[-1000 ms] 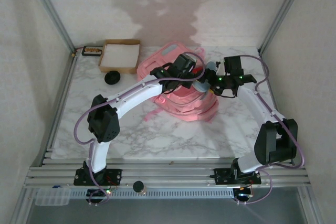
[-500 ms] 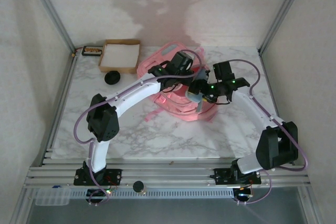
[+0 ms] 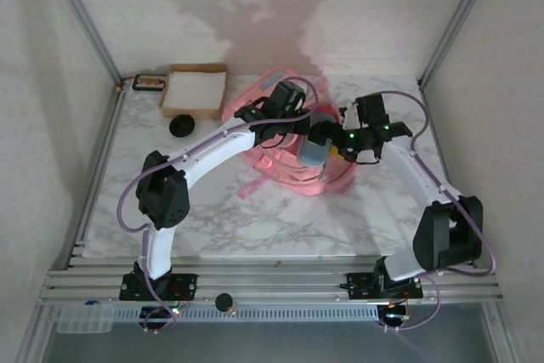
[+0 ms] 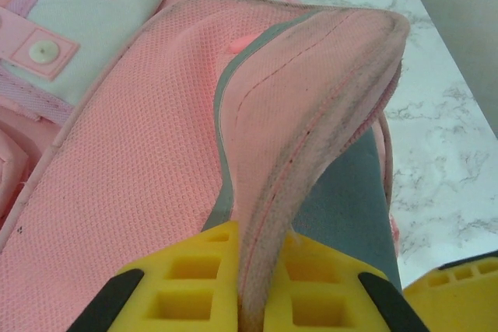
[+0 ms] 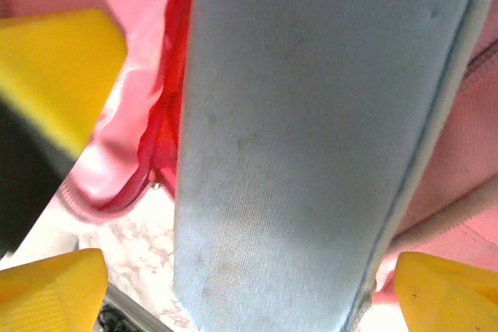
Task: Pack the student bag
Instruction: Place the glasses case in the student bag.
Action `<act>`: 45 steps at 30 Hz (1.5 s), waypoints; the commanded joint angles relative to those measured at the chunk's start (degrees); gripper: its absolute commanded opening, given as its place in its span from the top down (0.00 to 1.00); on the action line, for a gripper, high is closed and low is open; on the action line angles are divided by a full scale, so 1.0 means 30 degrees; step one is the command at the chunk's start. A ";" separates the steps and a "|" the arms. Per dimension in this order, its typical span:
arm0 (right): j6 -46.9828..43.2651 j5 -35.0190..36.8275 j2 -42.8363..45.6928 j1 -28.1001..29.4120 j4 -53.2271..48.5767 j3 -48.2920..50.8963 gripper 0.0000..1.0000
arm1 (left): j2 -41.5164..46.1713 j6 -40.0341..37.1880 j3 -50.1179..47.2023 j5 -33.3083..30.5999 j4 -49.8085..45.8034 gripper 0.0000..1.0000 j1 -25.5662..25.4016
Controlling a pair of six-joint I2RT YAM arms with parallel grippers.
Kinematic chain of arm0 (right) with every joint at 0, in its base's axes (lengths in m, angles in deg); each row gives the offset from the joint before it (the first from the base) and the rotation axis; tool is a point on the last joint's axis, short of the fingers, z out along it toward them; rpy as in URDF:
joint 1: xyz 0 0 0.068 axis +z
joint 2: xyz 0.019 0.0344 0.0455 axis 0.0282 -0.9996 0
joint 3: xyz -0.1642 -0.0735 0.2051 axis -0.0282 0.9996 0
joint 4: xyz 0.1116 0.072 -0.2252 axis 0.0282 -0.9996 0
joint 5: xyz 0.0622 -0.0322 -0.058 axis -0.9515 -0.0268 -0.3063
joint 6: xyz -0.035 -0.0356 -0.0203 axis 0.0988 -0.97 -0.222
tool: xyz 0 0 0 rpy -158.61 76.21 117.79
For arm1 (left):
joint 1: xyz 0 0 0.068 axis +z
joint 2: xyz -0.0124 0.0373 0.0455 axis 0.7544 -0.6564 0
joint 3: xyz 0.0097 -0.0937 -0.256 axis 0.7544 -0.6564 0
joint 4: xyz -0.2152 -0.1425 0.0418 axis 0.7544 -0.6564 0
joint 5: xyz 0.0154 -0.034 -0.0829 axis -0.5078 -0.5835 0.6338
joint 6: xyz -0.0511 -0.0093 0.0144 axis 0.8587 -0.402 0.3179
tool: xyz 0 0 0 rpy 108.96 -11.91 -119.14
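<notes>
The student bag is a pink backpack lying mid-table. My left gripper is shut on the rim of its opening, and the yellow fingers pinch the pink seam and hold it up. A grey-blue fabric case pokes into the mouth under that raised flap. My right gripper is just right of the case. In the right wrist view the case lies between the wide-spread jaws of the right gripper, with a gap beside the left fingertip. Pink bag fabric lies behind it.
A brown cardboard box with a white inside stands at the back left. A black round object lies in front of it and a small dark tray beside it. Metal frame posts rise at both back corners.
The right gripper pushed the grey-blue case left toward the bag's mouth, then eased back slightly with its jaws wider. The left gripper kept its hold on the rim and shifted a little back.
</notes>
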State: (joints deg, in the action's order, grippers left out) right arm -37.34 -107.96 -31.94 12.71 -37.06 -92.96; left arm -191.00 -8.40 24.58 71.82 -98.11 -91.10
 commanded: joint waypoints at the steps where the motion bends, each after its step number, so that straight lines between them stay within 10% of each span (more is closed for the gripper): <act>1: 0.0860 -0.2493 0.0615 -0.0330 0.1977 0.1385 0.22 | 0.1749 0.0553 0.0160 0.1281 0.2282 1.00 -0.0107; 10: 0.1040 -0.1204 -0.0847 -0.0868 0.1977 0.1228 0.16 | 0.1690 0.0363 0.0349 0.1425 0.2009 1.00 -0.0078; 26: 0.5493 -0.1123 -0.1300 -0.1187 0.6602 0.0676 0.83 | 0.1857 -0.0443 0.0527 0.1340 0.1266 1.00 -0.0413; 45: 1.2154 0.6097 -0.3347 0.1565 1.3489 0.1514 0.81 | 0.1668 0.1354 0.1239 0.2700 0.1836 1.00 -0.1307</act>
State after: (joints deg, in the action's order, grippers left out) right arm -3.17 -96.83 -42.17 16.82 -8.41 -90.03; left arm -190.45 -6.89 24.40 72.85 -97.72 -92.26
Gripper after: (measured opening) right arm 0.182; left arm 0.096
